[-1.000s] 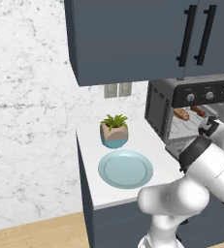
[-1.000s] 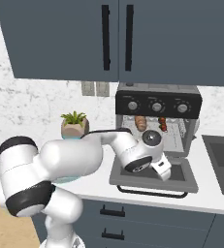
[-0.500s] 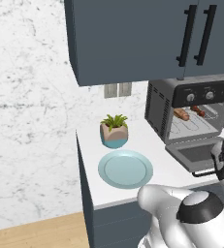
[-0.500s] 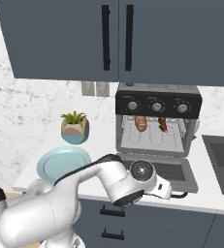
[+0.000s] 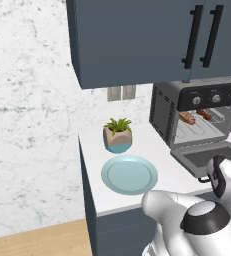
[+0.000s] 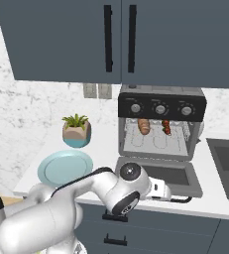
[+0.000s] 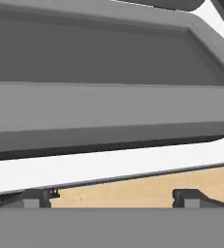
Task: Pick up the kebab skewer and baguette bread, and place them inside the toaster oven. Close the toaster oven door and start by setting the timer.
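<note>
Toaster oven door (image 6: 160, 174) lies dropped flat over the near edge of the bench (image 6: 103, 144), and that is what remains to be dealt with. Nearest of all, the end effector (image 7: 111, 201) sits low in front of the bench edge, its two fingertips spread wide apart with nothing between them; the hand view looks down on the inner side and front lip of the lowered door, with the white bench edge just beneath it. In the right base view the arm's wrist is close against the door's near edge, beside the bar handle; I cannot tell whether anything touches.

Left of the door, the pale blue plate (image 5: 129, 174) rests bare on the bench, with a small potted plant (image 5: 118, 135) beyond it.

Farther back, inside the toaster oven (image 6: 160, 124), the baguette bread (image 6: 143, 126) lies on the wire rack at the left and the kebab skewer (image 6: 166, 127) beside it at the right, slightly apart. So loading looks done.

What is left, by my reading: swing the door up shut, then turn one of the three knobs (image 6: 160, 109) on the black panel above the opening to set the timer.
</note>
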You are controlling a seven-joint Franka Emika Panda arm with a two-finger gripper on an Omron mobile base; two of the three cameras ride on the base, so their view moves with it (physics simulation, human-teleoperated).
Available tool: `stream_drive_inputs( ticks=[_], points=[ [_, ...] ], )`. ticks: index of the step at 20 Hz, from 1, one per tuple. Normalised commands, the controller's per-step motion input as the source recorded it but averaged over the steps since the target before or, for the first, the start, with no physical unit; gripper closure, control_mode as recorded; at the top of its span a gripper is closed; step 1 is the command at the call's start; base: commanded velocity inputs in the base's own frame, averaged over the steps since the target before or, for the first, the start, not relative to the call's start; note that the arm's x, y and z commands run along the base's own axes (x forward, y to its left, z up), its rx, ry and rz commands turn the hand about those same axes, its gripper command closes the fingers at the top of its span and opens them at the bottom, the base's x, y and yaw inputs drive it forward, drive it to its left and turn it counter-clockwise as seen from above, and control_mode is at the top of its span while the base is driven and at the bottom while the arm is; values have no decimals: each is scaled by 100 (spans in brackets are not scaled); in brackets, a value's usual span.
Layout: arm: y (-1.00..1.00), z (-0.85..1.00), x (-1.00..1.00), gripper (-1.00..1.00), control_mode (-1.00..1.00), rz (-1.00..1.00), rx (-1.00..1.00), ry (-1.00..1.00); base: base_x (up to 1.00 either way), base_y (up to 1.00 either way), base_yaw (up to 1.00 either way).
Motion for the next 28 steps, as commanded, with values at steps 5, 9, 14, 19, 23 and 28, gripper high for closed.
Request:
stream_drive_inputs(
  ticks=[5,9,14,19,23,28],
  points=[
    [0,-19,2,-100,-100,7,-7,19,0,0,0],
    [0,-29,-15,-100,-100,1,0,17,0,0,0],
    [0,-6,6,-100,-100,0,11,3,0,0,0],
    [-3,-1,6,-100,-100,0,19,-7,0,0,0],
    [-3,-11,0,-100,-100,0,16,-4,0,0,0],
    [0,-11,9,-100,-100,0,8,0,0,0,0]
  ],
)
